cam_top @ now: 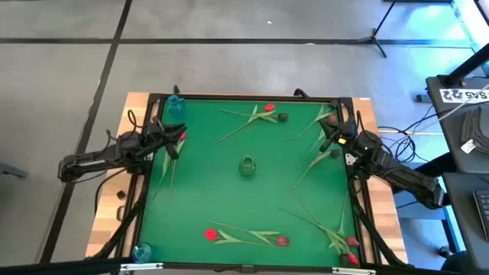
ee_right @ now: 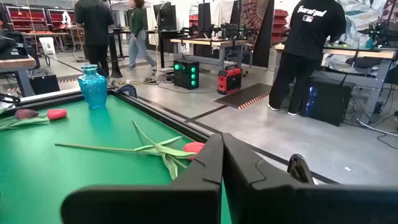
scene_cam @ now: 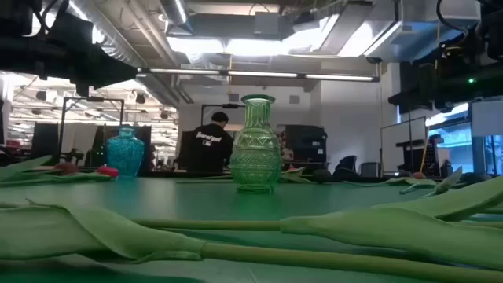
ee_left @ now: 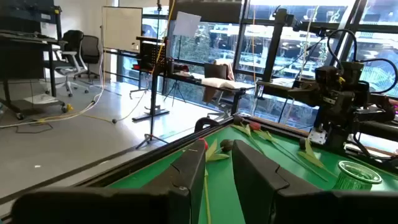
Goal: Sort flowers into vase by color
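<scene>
Several tulips lie flat on the green table (cam_top: 229,191). Red (cam_top: 269,108) and dark (cam_top: 283,117) heads lie at the far side, and red (cam_top: 210,234) and maroon (cam_top: 283,241) heads near the near edge. A clear green vase (cam_top: 247,166) stands at the centre. My left gripper (ee_left: 219,168) hangs open at the table's left, over a red tulip (cam_top: 182,136) whose stem runs toward the near edge. My right gripper (ee_right: 222,158) is shut at the right side, above a red tulip head (ee_right: 194,147) whose stem (ee_right: 112,148) lies on the table.
A blue vase (cam_top: 174,103) stands at the far left corner and another (cam_top: 141,250) at the near left corner. More tulips lie by the near right corner (cam_top: 340,237). A raised black rim (cam_top: 252,97) frames the table. People stand in the room beyond (ee_right: 314,43).
</scene>
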